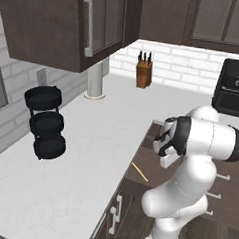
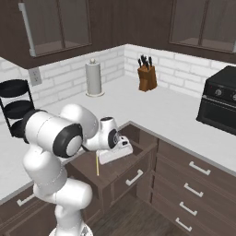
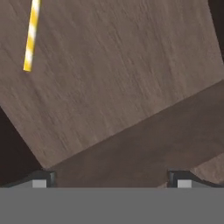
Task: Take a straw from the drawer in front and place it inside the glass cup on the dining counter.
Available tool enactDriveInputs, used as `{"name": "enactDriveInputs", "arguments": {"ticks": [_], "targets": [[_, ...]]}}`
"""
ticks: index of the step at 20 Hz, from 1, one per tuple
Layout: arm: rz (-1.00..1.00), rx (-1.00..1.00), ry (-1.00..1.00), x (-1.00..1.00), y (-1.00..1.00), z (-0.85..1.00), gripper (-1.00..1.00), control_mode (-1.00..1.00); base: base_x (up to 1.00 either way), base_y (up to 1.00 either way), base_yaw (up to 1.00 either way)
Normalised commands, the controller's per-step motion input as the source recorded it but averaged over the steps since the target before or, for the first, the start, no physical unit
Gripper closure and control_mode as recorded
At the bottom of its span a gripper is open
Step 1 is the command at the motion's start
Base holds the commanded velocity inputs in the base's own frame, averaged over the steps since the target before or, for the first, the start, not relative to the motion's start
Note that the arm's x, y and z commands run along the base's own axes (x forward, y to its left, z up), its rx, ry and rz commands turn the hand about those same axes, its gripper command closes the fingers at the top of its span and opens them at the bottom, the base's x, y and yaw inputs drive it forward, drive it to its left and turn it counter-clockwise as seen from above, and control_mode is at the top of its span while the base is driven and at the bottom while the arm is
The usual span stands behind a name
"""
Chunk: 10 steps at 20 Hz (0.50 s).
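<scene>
The pincer [image 2: 120, 148] hangs over the open drawer [image 2: 120, 169], jaws spread wide and holding nothing. This looks like the reaching step: the drawer is out, and the straw [image 1: 140, 172] is not yet picked up. The straw lies flat on the drawer's wood bottom, off to one side of the pincer; in the hand view its yellow-and-white end [image 3: 30, 39] sits at the upper left, well away from the fingertips [image 3: 39, 179]. The next move would call for shifting across until the straw lies between the jaws, then going down.

The white tabletop [image 1: 79, 154] carries a black tiered rack [image 1: 45, 122], a paper-towel roll [image 2: 93, 78] and a knife block [image 2: 147, 76]; a black oven [image 2: 219, 99] stands to the right, with dark cabinets [image 1: 57, 22] above.
</scene>
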Motion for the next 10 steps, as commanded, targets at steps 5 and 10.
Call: {"name": "enactDriveInputs", "arguments": {"ticks": [5,10], "targets": [[0.01,0.0,0.02,0.0,0.0,-0.27,-1.0,-1.0,0.0,0.0,0.0],[0.03,0.0,0.05,0.0,0.0,-0.29,-1.0,-1.0,0.0,0.0,0.0]]}}
